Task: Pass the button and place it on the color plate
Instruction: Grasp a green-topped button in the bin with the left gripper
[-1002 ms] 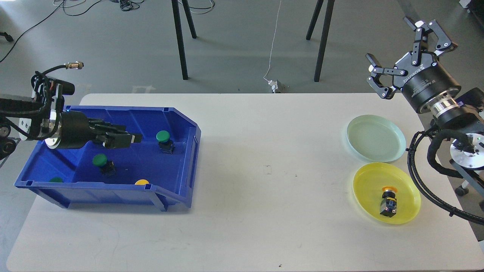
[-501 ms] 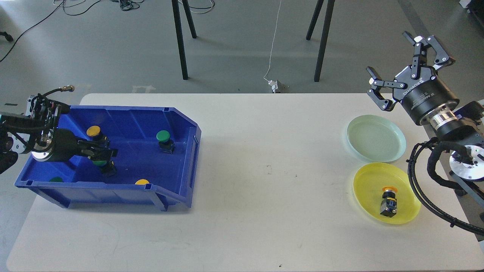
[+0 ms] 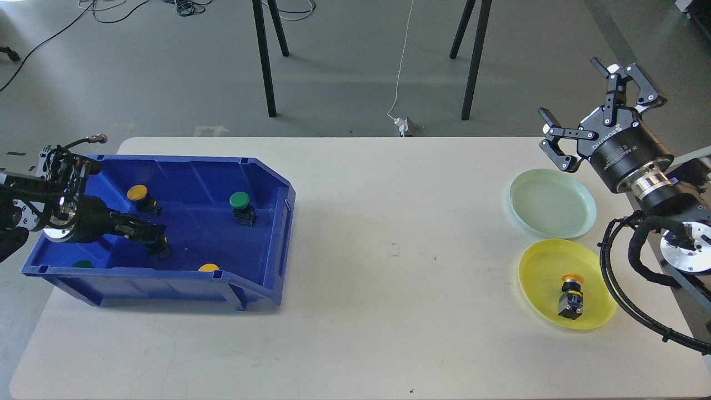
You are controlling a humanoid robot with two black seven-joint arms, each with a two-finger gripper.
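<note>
My left gripper (image 3: 149, 233) reaches down into the blue bin (image 3: 166, 284), right at a green button (image 3: 159, 248) whose cap it mostly hides. Its dark fingers cannot be told apart. Also in the bin are a yellow button (image 3: 138, 194), a green button (image 3: 240, 203), and a yellow cap (image 3: 209, 268) and a green cap (image 3: 83, 264) half hidden by the front wall. My right gripper (image 3: 570, 89) is open and empty, raised behind the pale green plate (image 3: 552, 203). The yellow plate (image 3: 539, 272) holds a yellow-capped button (image 3: 571, 295).
The white table (image 3: 389, 278) lies between the bin on the left and the two plates on the right. Black stand legs (image 3: 265, 61) and a white cable (image 3: 401, 72) are on the floor behind the table. My right arm's cables (image 3: 627, 278) hang by the table's right edge.
My left gripper has pulled back to the left and lowered onto the nearer green button, uncovering the yellow button behind it. My right gripper has shifted slightly and stays open.
</note>
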